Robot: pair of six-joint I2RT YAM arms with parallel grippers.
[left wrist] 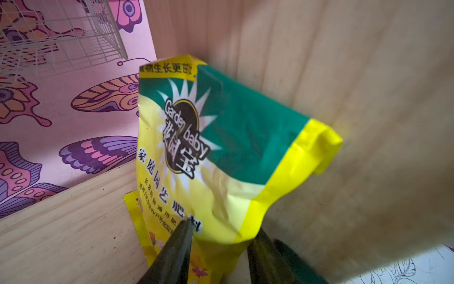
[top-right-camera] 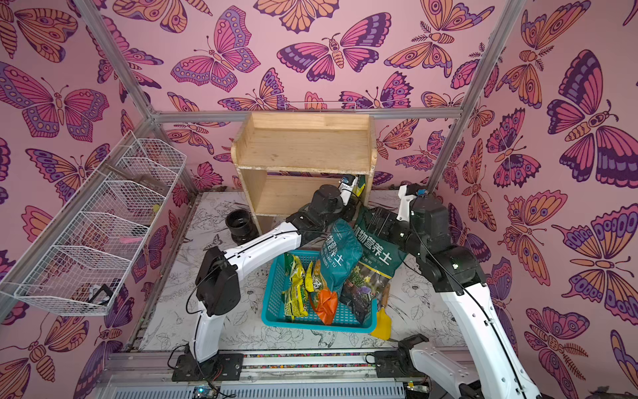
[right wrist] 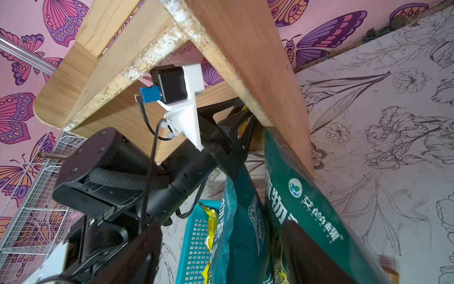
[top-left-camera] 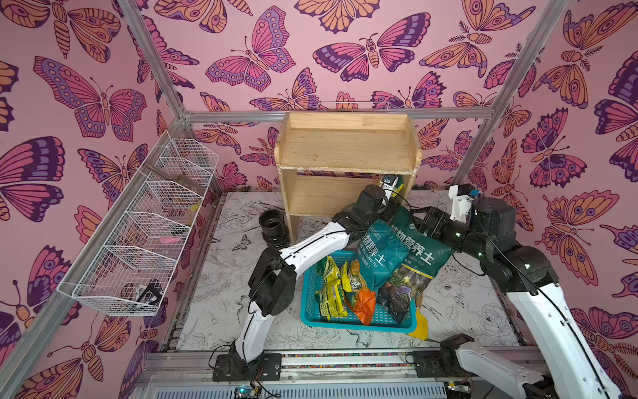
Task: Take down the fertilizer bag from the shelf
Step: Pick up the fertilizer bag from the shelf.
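In shelf (top-left-camera: 345,145) lower tier: bag (left wrist: 221,147) base sits between left gripper (left wrist: 222,231) fingers, partly closed; clamping unclear. Right gripper (right wrist: 224,225) gapes wide.

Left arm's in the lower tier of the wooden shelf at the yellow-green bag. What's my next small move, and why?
Probably close the left gripper on the fertilizer bag. Its fingers straddle the bag's near end inside the shelf, but I cannot tell that they pinch it firmly; pulling out now could leave it behind.
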